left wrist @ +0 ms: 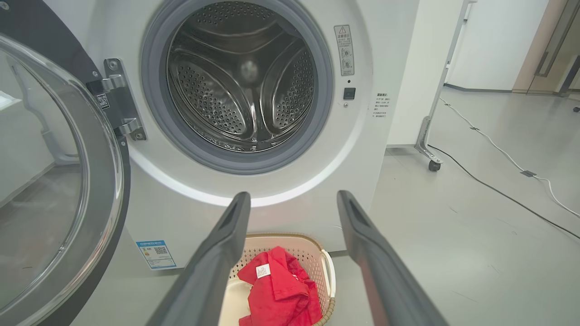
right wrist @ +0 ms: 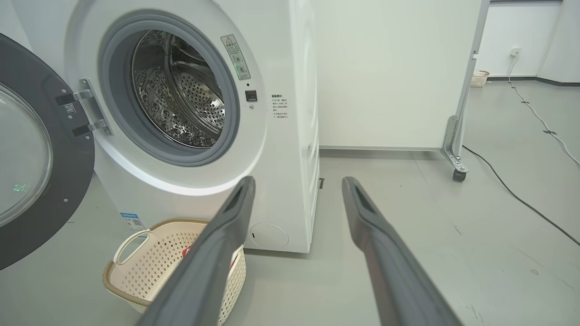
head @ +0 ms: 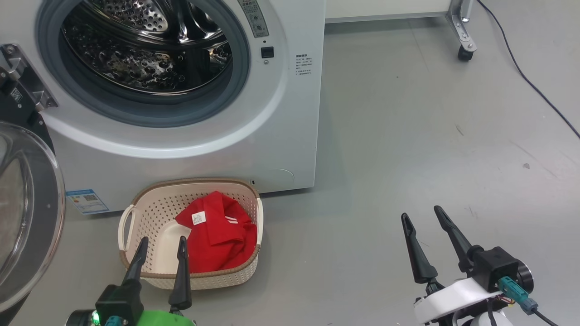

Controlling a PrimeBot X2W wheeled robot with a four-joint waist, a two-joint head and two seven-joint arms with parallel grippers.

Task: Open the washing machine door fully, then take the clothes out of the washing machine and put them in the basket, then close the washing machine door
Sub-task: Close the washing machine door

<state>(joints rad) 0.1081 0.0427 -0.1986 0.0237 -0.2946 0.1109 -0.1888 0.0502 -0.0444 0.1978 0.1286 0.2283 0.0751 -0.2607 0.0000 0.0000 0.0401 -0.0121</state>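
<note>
The white washing machine [head: 290,113] stands with its steel drum [left wrist: 240,77] bare, no cloth showing inside. Its round glass door [head: 22,213] hangs swung wide open at the left. The cream basket [head: 149,213] sits on the floor against the washer's front, holding a red garment [head: 217,235] with a white tag and striped trim. My left gripper [head: 164,242] is open, empty, hovering over the basket's near rim. My right gripper [head: 421,213] is open and empty above the floor, to the right of the basket. In the right wrist view the basket [right wrist: 149,262] lies low left.
A wheeled frame leg [head: 464,45] stands behind the washer at the right, with a dark cable [head: 534,86] trailing over the grey floor. The open door [left wrist: 54,181] juts out on the left side.
</note>
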